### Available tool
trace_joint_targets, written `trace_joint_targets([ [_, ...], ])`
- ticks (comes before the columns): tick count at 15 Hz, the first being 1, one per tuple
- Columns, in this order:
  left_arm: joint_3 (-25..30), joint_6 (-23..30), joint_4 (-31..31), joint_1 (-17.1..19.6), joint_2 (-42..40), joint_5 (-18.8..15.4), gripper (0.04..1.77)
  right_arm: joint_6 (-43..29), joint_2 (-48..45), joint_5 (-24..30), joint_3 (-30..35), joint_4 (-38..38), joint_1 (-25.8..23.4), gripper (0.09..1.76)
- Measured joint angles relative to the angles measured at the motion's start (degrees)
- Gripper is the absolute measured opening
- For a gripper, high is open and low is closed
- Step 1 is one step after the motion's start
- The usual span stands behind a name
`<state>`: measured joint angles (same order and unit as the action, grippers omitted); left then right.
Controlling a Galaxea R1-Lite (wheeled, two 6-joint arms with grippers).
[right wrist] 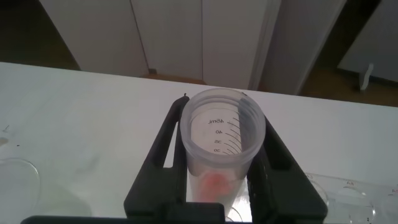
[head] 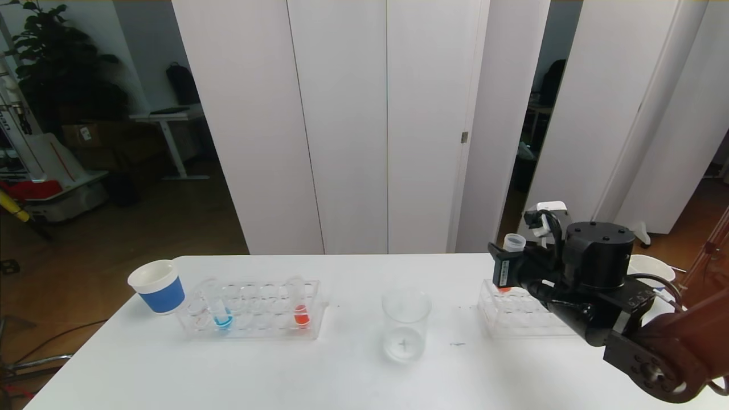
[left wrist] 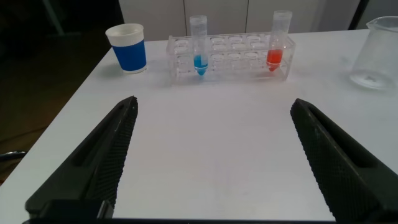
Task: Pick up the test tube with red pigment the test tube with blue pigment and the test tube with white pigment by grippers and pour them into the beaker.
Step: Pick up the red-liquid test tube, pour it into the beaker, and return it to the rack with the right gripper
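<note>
My right gripper [head: 506,267] is shut on a test tube with red pigment [head: 514,244] and holds it upright just above the right rack [head: 512,320]. In the right wrist view the gripper [right wrist: 221,124] clamps the tube [right wrist: 219,163], whose open mouth faces the camera. The beaker [head: 405,324] stands mid-table, left of that gripper. The test tube with blue pigment [head: 221,312] and another red tube [head: 300,308] stand in the left rack [head: 253,329]. My left gripper [left wrist: 214,104] is open and empty over bare table, facing that rack [left wrist: 230,59]. I cannot make out the white pigment tube.
A blue-sleeved paper cup [head: 158,286] stands at the left rack's far left end. A white cup [head: 649,266] sits behind my right arm. The beaker also shows in the left wrist view [left wrist: 376,53]. White panels stand beyond the table's far edge.
</note>
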<state>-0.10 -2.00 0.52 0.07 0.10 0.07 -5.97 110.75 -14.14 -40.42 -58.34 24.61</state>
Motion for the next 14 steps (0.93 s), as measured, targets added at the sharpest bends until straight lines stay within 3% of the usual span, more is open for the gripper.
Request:
trace_joint_targets([
  [4,0.0,0.0,0.0,0.0,0.0,0.0,1.75,0.7,-2.1,3.3,-10.6,9.8,0.0,0.6],
  [10,0.0,0.0,0.0,0.0,0.0,0.0,1.75,7.5,0.9,18.9,-23.6,14.0,-1.3,0.6],
  [14,0.0,0.0,0.0,0.0,0.0,0.0,1.75,11.5,3.9,29.9,-25.1,13.2,-1.1,0.6],
])
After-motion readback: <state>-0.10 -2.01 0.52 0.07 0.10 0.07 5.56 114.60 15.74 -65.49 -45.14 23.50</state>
